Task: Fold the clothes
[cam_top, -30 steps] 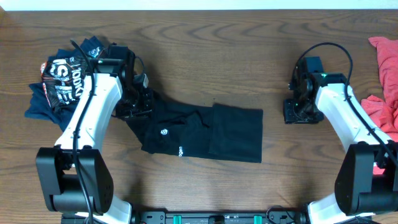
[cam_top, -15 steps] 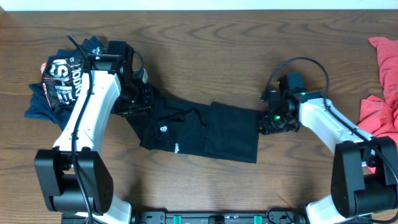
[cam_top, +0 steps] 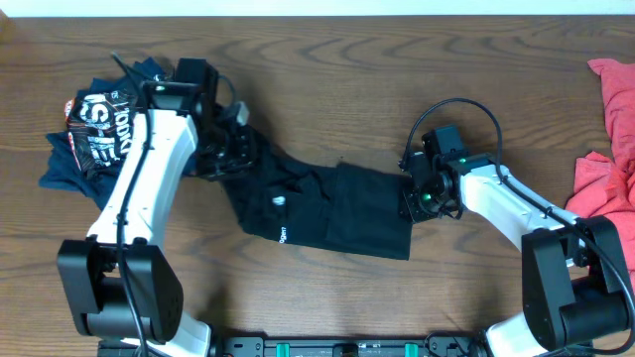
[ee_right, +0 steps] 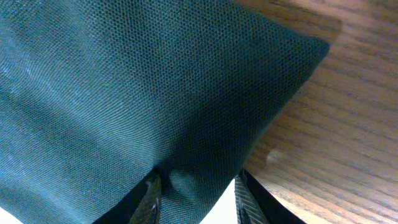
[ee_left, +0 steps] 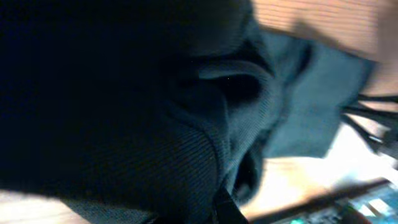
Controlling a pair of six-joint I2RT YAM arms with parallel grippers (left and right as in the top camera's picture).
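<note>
The black T-shirt (cam_top: 327,203) lies partly folded across the middle of the table, its small white logo showing. My left gripper (cam_top: 235,151) is shut on the shirt's left end and holds it bunched and slightly raised. Black fabric (ee_left: 124,93) fills the left wrist view and hides most of the left gripper's fingers (ee_left: 214,210). My right gripper (cam_top: 410,201) is at the shirt's right edge. In the right wrist view its fingers (ee_right: 199,193) are open, with the shirt's edge (ee_right: 124,81) between them.
A pile of navy and printed clothes (cam_top: 94,134) lies at the far left behind my left arm. A coral-red garment (cam_top: 607,129) lies at the right edge. The wooden table (cam_top: 347,79) shows bare wood behind the shirt.
My right arm has swung left from bare table to the shirt's right edge. My left gripper has shifted up and right, pulling the shirt's left end with it.
</note>
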